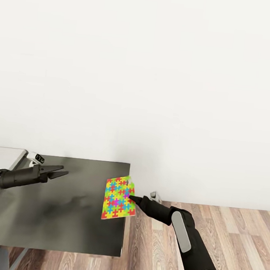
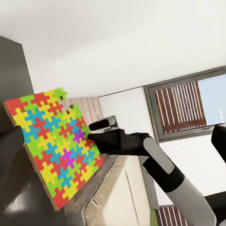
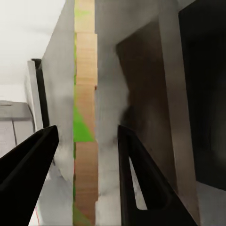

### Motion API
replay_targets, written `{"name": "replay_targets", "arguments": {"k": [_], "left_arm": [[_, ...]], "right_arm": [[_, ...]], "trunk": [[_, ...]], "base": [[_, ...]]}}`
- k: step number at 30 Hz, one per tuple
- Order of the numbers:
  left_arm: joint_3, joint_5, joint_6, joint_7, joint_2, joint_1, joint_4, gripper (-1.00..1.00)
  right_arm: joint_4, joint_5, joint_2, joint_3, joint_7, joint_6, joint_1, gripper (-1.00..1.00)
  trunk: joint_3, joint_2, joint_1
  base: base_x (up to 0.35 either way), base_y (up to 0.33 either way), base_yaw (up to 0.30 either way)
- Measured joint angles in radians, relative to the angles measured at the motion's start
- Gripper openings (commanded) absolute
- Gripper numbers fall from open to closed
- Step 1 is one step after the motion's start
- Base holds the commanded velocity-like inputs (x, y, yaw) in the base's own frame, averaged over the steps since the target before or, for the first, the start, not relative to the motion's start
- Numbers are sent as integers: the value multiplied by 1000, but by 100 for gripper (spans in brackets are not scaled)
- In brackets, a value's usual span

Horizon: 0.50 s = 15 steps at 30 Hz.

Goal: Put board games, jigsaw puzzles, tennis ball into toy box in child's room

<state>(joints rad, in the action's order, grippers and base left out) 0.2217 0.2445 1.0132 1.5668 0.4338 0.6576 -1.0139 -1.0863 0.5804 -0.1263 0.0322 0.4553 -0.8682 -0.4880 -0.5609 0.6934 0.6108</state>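
Although the toy box and the other toys are nowhere in these pictures, one jigsaw puzzle [image 1: 120, 198] is plainly in hand — so the task looks to be mid-way through a single carry, with at least this piece not yet stowed. How many toys are already in the box cannot be judged from here.

Nearest, the right gripper [image 1: 132, 198] reaches in from the floor side to the puzzle's edge; in the right wrist view its jaws stand apart with the puzzle's thin edge [image 3: 85, 117] between them, and whether they actually pinch it cannot be told. The puzzle stands tilted up at the right edge of the dark grey desk [image 1: 61, 210]. The left gripper [image 1: 63, 172] hovers over the desk, well apart from the puzzle, jaws spread and empty.

Beyond lie wood-plank flooring [image 1: 224, 238] and a bare white wall [image 1: 157, 71] — the left wrist view also catches a slatted window [image 2: 186, 106].
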Motion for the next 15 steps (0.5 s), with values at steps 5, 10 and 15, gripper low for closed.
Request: {"name": "replay_targets", "arguments": {"k": [5, 10, 15], "left_arm": [[-3, 1, 1, 0, 0, 0, 0, 100], [-5, -1, 1, 0, -1, 1, 0, 100], [-5, -2, 0, 0, 0, 2, 0, 100]], "right_arm": [[-1, -4, 1, 1, 83, 6, 1, -100], [-1, -5, 3, 3, 98, 9, 1, -100], [-1, -4, 6, 19, 101, 9, 1, -100]], "trunk": [[16, -35, -19], [31, -70, -38], [47, -105, -58]], "base": [[0, 0, 0], [0, 0, 0], [0, 0, 0]]}}
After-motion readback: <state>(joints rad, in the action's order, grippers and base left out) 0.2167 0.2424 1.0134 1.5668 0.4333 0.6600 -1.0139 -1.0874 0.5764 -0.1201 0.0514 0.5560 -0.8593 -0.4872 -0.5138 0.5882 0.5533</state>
